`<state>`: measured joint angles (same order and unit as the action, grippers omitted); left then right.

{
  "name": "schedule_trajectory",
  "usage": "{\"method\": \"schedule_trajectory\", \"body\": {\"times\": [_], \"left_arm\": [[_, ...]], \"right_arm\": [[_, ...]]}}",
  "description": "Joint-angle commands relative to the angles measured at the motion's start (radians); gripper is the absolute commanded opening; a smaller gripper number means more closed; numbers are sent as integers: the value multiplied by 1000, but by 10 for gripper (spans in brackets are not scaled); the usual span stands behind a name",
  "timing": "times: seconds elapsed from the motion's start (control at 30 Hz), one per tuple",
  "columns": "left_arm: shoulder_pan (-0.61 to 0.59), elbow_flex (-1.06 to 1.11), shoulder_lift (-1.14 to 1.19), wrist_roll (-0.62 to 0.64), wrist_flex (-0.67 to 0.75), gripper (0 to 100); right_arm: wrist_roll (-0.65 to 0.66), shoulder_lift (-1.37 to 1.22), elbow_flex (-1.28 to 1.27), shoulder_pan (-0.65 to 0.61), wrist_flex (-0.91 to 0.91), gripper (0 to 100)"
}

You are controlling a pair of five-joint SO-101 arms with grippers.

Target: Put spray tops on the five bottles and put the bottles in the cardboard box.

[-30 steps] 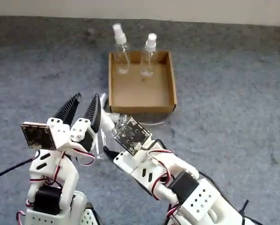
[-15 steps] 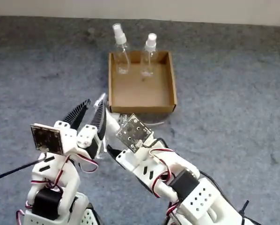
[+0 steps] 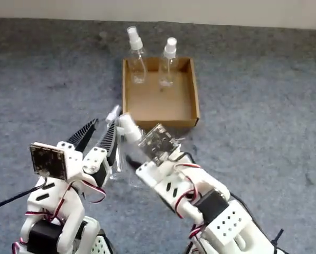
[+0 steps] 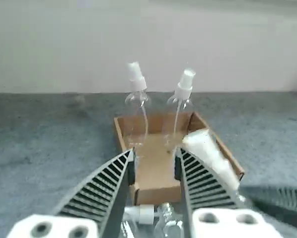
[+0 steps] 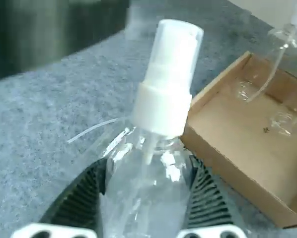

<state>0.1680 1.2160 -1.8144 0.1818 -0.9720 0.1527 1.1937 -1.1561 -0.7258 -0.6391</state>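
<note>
Right gripper (image 5: 146,198), clamped on the capped spray bottle (image 5: 156,148), has raised it off the surface (image 3: 253,106) toward the cardboard box (image 3: 159,103). Left gripper (image 4: 154,158), jaws spread, has backed off. Capping appears complete; boxing follows.

Both arms stretch forward side by side over the table, the left gripper (image 4: 153,154) with its dark ribbed fingers spread apart, the right gripper (image 5: 147,171) angled inward toward it, fingers clamped around a bottle (image 5: 163,106).

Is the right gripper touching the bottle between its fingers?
Touching. The right wrist view shows the bottle clamped in the right gripper, its dark fingers pressed against both clear sides.
</note>
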Motion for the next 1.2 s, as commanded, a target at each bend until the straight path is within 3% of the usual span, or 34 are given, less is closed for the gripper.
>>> {"method": "schedule_trajectory", "body": {"times": [0.0,0.2,0.33,0.5,0.8,1.17], "left_arm": [[-28,-48,1,-80,-41,127],[39,7,2,-183,-44,155],[105,94,8,-199,-12,248],[108,125,10,-201,32,252],[-8,206,10,-203,176,252],[-18,205,10,-203,178,252]], "right_arm": [[2,-54,208,84,22,3],[-11,-346,493,101,22,3],[-141,-530,661,97,21,3],[-203,-657,776,56,-76,3],[-195,-564,840,-7,-280,3],[-97,-464,839,41,-354,3]]}}
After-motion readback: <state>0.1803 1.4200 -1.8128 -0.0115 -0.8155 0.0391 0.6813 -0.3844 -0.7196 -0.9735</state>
